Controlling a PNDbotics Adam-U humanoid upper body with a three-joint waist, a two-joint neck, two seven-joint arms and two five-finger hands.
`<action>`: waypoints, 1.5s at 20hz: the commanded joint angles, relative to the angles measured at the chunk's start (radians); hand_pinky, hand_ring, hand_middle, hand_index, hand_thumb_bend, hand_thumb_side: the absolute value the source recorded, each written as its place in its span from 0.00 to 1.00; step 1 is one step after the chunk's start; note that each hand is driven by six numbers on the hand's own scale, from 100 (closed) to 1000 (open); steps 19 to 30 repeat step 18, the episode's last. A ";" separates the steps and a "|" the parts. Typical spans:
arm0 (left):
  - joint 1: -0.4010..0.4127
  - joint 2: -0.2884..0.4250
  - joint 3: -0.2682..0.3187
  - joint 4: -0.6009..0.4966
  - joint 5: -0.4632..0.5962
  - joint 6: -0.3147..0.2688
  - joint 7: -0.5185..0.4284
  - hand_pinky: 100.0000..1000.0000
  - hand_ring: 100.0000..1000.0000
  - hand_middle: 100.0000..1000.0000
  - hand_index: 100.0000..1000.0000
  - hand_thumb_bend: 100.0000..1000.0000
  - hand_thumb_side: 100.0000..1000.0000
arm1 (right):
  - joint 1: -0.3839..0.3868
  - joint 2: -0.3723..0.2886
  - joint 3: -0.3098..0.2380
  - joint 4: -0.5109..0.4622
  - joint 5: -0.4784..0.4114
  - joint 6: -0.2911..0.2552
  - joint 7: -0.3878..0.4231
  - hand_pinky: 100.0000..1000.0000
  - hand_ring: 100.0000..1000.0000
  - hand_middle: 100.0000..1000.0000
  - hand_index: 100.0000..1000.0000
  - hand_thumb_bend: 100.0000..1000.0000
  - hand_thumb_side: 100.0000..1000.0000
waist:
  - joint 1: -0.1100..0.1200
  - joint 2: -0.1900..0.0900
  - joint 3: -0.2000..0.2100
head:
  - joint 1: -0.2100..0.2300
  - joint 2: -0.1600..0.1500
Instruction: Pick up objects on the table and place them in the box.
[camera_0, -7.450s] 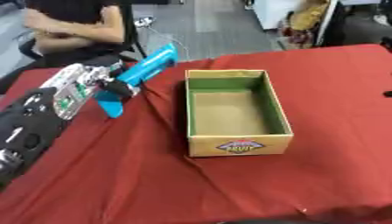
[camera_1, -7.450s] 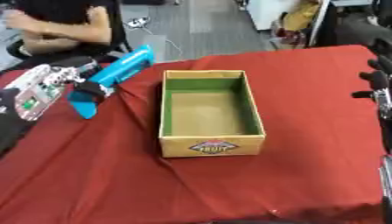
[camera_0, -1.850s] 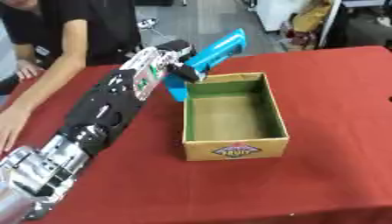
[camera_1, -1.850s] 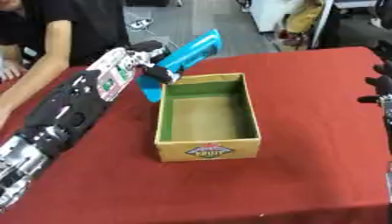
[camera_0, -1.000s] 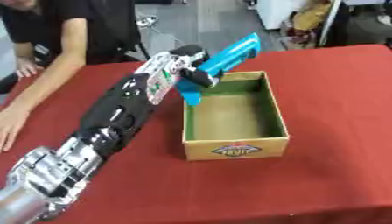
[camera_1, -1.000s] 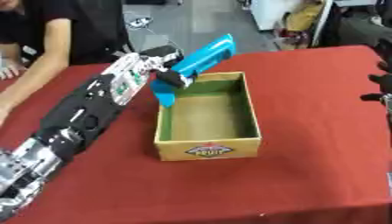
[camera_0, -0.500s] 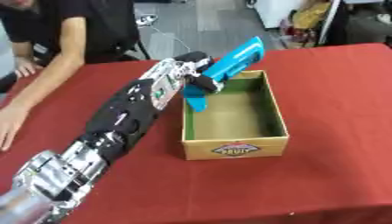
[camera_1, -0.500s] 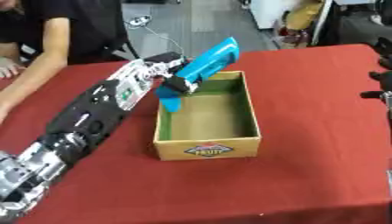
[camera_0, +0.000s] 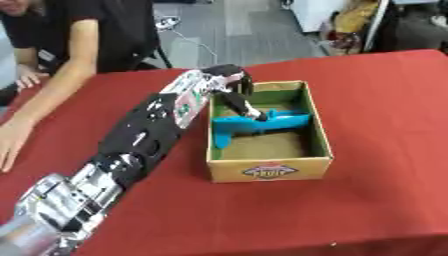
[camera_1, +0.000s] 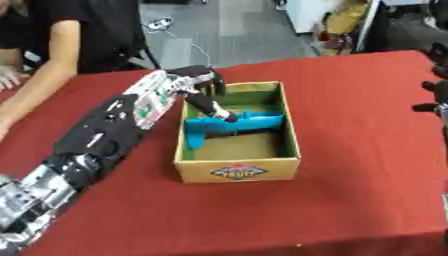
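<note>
A blue toy gun (camera_0: 266, 125) lies across the inside of the cardboard box (camera_0: 269, 169), its grip pointing down toward the left wall. The box has green inner walls and a printed label on its front. My left arm reaches in from the lower left, and my left hand (camera_0: 226, 86) hangs over the box's far left corner. Its fingers (camera_0: 245, 108) hang above the box, with only the thumb reaching out over the toy, not curled around it. My right hand (camera_1: 435, 92) shows only at the right edge of the right eye view, off to the side, fingers spread.
A red cloth (camera_0: 376, 130) covers the table on which the box stands. The table's far edge (camera_0: 367, 53) runs behind the box, with grey floor beyond it. Red cloth lies bare to the right of the box and in front of it.
The blue toy has gone from held tilted above the box's left rim to lying inside the box. My left hand has let go of it and its fingers have straightened.
</note>
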 joint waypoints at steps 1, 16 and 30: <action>-0.014 0.024 0.007 -0.018 -0.016 -0.005 -0.014 0.50 0.59 0.62 0.70 0.92 0.48 | -0.015 -0.009 -0.004 -0.021 0.003 -0.002 0.001 0.60 0.84 0.91 1.00 0.43 0.94 | -0.004 -0.010 0.002 | 0.010 -0.001; -0.010 0.029 0.010 -0.025 -0.005 0.003 -0.008 0.51 0.59 0.62 0.71 0.90 0.49 | -0.014 -0.007 -0.005 -0.021 0.003 -0.002 0.001 0.60 0.84 0.91 1.00 0.43 0.94 | -0.004 -0.011 0.005 | 0.013 -0.001; -0.010 0.030 0.013 -0.029 -0.002 0.005 -0.001 0.50 0.59 0.61 0.71 0.91 0.49 | -0.014 -0.007 -0.005 -0.021 0.003 -0.002 0.001 0.60 0.84 0.91 1.00 0.43 0.94 | -0.004 -0.011 0.005 | 0.012 -0.001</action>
